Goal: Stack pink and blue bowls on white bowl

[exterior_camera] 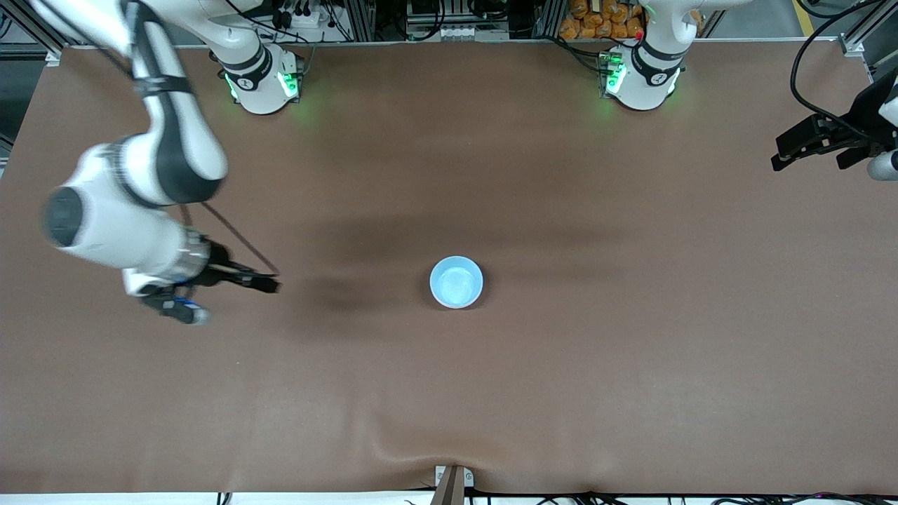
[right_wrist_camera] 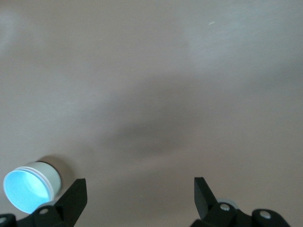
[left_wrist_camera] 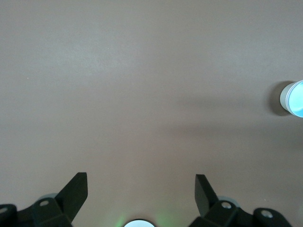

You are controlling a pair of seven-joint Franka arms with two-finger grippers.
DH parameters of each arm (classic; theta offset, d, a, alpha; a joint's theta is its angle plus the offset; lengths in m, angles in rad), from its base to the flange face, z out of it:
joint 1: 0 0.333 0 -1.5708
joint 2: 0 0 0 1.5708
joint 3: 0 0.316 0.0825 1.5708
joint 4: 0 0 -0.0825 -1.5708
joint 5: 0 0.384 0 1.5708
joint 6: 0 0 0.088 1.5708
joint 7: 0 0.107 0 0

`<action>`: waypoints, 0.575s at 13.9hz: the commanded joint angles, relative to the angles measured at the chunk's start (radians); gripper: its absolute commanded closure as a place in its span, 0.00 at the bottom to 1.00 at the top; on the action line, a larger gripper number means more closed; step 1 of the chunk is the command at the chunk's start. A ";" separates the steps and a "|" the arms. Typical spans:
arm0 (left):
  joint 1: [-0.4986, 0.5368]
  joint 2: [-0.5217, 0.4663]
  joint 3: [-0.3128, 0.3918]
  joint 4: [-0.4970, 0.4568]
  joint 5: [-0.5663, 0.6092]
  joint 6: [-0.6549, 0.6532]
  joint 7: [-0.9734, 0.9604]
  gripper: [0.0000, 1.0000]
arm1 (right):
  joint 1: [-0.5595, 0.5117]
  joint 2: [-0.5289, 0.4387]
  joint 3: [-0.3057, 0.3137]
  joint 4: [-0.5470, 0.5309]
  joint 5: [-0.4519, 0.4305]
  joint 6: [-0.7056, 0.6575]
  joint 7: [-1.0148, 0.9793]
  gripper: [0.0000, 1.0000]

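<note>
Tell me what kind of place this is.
Probably a robotics lab: two robot arms bolted at their bases to a brown-covered table, an aluminium frame and loose cables along its edge, and one small stack of bowls set out.

From my left wrist camera I see the left gripper (left_wrist_camera: 141, 191) with its two dark fingers (left_wrist_camera: 75, 191) spread wide apart, nothing between them, hanging over the bare brown table (left_wrist_camera: 142, 85). At the edge of the frame sits a stack of bowls (left_wrist_camera: 292, 98), cut off by the border: a light blue inside, a white outer wall, resting on the table well apart from the gripper, its shadow beside it.
</note>
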 commanded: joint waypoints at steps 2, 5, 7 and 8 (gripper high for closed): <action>-0.004 0.006 -0.001 0.013 0.001 0.003 0.014 0.00 | -0.148 -0.118 0.028 -0.029 0.003 -0.127 -0.169 0.00; -0.006 0.006 -0.003 0.017 0.001 0.003 0.012 0.00 | -0.184 -0.210 0.029 -0.023 -0.153 -0.198 -0.284 0.00; -0.007 0.006 -0.003 0.017 -0.002 0.003 0.017 0.00 | -0.184 -0.260 0.029 -0.019 -0.216 -0.236 -0.326 0.00; -0.007 0.006 -0.003 0.017 -0.005 0.003 0.017 0.00 | -0.182 -0.276 0.029 -0.008 -0.247 -0.247 -0.341 0.00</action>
